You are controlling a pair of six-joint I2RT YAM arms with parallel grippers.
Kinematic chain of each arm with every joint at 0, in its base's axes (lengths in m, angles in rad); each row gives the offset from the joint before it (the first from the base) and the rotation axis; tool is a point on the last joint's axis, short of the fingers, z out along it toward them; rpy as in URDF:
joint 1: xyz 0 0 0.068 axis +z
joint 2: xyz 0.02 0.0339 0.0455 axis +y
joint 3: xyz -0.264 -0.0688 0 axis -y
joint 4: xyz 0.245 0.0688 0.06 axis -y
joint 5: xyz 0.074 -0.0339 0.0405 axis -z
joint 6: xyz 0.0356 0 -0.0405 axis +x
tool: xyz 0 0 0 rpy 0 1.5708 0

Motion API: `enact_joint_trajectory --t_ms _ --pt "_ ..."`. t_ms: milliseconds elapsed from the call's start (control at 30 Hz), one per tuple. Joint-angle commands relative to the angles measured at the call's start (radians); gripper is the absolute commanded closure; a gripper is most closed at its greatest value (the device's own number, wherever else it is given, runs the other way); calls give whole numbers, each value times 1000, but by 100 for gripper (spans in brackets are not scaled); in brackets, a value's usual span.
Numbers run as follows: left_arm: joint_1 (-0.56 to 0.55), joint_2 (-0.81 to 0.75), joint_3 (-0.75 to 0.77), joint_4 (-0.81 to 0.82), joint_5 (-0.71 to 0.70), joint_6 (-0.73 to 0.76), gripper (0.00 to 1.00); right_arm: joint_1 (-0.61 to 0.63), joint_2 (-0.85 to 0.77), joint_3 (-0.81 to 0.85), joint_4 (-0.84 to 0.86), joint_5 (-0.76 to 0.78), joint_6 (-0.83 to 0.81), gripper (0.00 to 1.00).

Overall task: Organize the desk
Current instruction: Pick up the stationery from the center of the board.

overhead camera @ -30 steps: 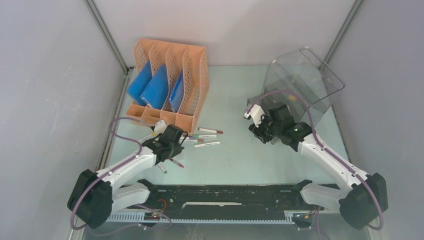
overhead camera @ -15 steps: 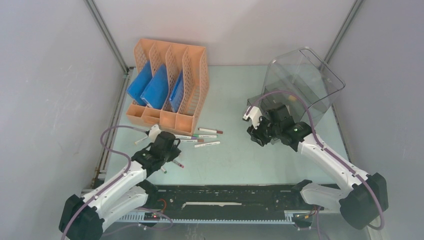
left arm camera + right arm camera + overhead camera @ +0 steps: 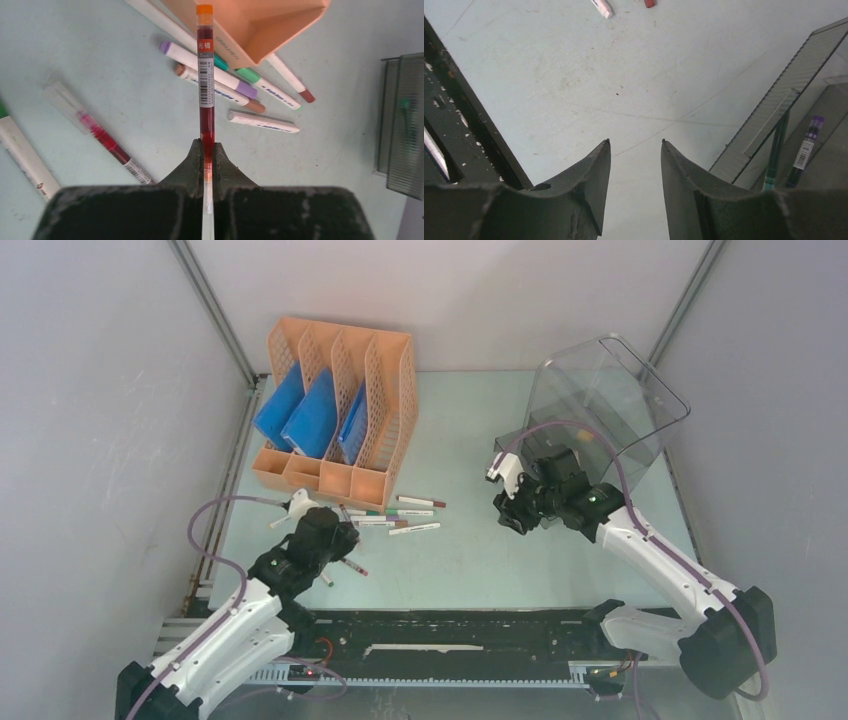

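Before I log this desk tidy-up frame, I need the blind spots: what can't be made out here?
Left wrist view: the tail of the orange-capped pen is hidden behind the left gripper; the white marker is cut by the left edge.
Right wrist view: the purple-capped pen in the clear drawer box has its lower end hidden behind the right gripper.
Top view: print on the loose markers is too small.

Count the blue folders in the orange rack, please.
3: left folder in the first slot, middle folder in the second, right folder in the third. The rack walls may hide more.
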Motion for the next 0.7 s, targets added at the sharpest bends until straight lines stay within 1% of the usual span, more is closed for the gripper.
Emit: enact_joint_trajectory --t_ms 0,200,333,467,567,667 --pt "-4 -61 -11 128 67 45 100 -16 -30 58 -24 -92 32 51" --pt "-4 -162 -98 368 171 79 100 -46 -32 75 -48 -247 57 51" --pt "-5 -188 -150 581 251 99 100 -58 -30 90 -67 -345 65 51" --pt "-21 -139 -176 782 313 116 100 -72 -31 105 -87 -459 69 50" --pt "-58 -63 -159 878 316 140 100 -93 -29 118 -102 -523 70 50" --pt "-122 29 -122 950 307 180 100 -121 -31 129 -112 -581 73 49"
